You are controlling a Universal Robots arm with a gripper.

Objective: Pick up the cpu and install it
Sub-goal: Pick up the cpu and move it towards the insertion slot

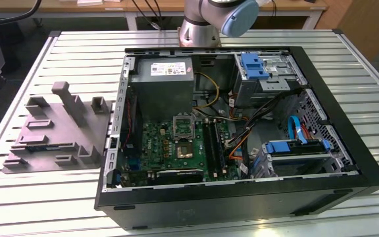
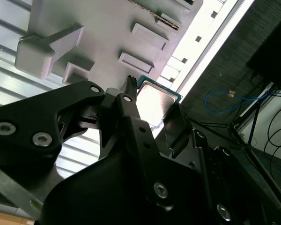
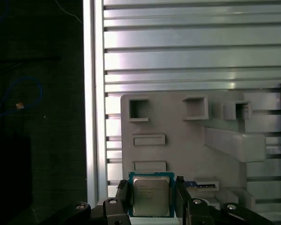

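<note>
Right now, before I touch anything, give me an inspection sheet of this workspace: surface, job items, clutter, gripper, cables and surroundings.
Surface: slatted metal table, carrying an open computer case and a grey fixture plate.
Job's things: cpu held off the table, with the fixture plate beyond it in both wrist views.
Clutter: nothing seen.
Gripper: gripper shut on the cpu, with fingers on two opposite edges.
Cables: bundled leads inside the case; a blue cable on the floor.
Surroundings: dark floor beside the table; wooden desks behind.
</note>
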